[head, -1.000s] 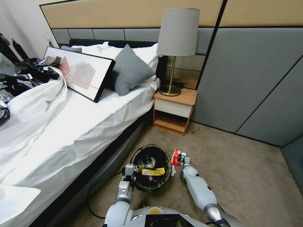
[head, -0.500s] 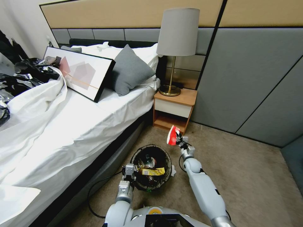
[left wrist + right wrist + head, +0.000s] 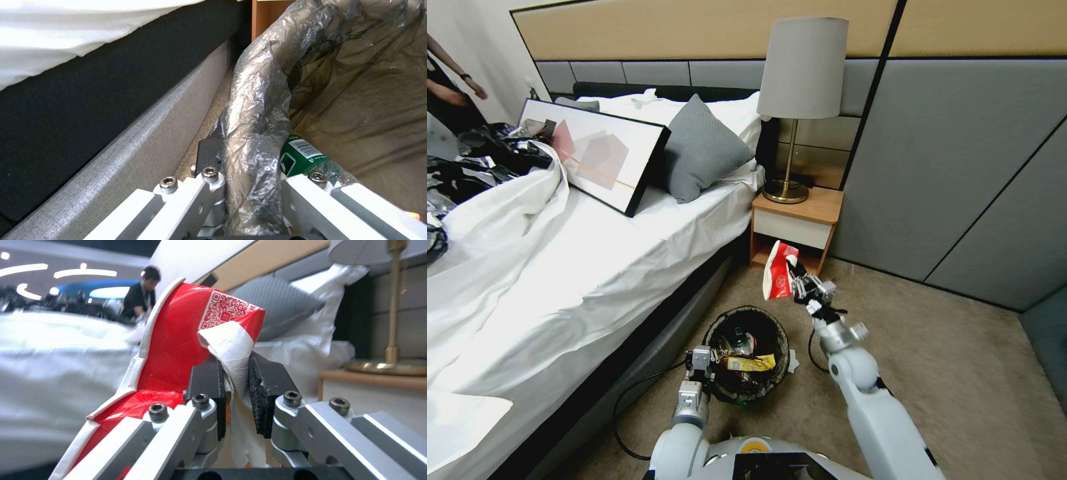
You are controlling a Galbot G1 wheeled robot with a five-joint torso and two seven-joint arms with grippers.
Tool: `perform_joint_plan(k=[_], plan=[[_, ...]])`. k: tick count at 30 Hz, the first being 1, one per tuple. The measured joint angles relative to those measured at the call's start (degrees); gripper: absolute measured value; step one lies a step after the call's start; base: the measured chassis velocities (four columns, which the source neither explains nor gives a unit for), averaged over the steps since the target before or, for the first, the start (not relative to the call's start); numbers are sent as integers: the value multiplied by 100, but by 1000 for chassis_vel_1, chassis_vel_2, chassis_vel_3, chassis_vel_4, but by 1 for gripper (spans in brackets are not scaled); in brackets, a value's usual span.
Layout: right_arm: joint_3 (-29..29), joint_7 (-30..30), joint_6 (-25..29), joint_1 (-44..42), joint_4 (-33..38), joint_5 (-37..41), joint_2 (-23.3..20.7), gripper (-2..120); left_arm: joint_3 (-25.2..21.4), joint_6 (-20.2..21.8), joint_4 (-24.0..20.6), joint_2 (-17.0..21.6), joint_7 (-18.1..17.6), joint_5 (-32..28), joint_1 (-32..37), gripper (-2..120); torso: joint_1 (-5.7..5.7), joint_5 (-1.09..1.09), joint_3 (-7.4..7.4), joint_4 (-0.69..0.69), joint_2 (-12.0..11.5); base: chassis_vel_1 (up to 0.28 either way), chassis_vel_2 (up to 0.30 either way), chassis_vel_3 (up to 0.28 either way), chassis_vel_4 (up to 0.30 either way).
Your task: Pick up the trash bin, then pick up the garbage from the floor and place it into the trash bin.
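The trash bin (image 3: 716,331), round with a dark bag liner, stands on the carpet beside the bed. It holds a yellow wrapper (image 3: 748,362) and other garbage. My left gripper (image 3: 699,364) is shut on its near-left rim. In the left wrist view the fingers clamp the liner-wrapped rim (image 3: 256,110), and a green bottle (image 3: 301,156) lies just inside. My right gripper (image 3: 796,285) hangs in the air above the bin's far-right edge. It is shut on a crushed red-and-white paper cup (image 3: 775,270); its pads pinch a fold of the cup (image 3: 178,340). A white scrap (image 3: 793,362) lies by the bin.
The bed (image 3: 594,267) with white sheets runs along the left, close to the bin. A wooden nightstand (image 3: 795,233) with a lamp (image 3: 800,73) stands just beyond the raised cup. A black cable (image 3: 620,413) loops on the floor at the left. Open carpet (image 3: 960,373) lies to the right.
My right gripper has lifted the paper cup from the floor beside the bin up to above the bin's far edge. The left gripper and the bin have stayed put.
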Motion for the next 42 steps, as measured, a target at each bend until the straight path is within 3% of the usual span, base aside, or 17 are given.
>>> perform_joint_plan(k=[13, 29, 32, 39, 41, 42], plan=[[-148, -90, 419, -511, -461, -582, 115, 10, 28, 2, -80, 23, 1, -14, 6, 1, 0, 1, 0, 0, 0, 0, 0, 0, 0], [-213, -49, 461, -464, -880, -825, 181, 10, 68, 12, -121, 10, 2, -13, 32, 1, 0, 0, 0, 0, 0, 0, 0, 0, 0], [-283, 1, 472, -493, -981, -951, 168, 28, 81, 13, -122, 8, 2, -7, 35, 1, 0, 0, 0, 0, 0, 0, 0, 0, 0], [-392, 6, 522, -527, -1048, -1084, 197, 52, 97, 14, -99, -7, 2, -1, 22, 1, 0, 0, 0, 0, 0, 0, 0, 0, 0], [-395, 6, 523, -525, -1050, -1087, 199, 53, 97, 14, -97, -8, 3, 0, 22, 1, 0, 0, 0, 0, 0, 0, 0, 0, 0], [-401, 8, 524, -523, -1051, -1090, 203, 60, 98, 14, -95, -8, 4, 0, 22, 1, 0, 0, 0, 0, 0, 0, 0, 0, 0]])
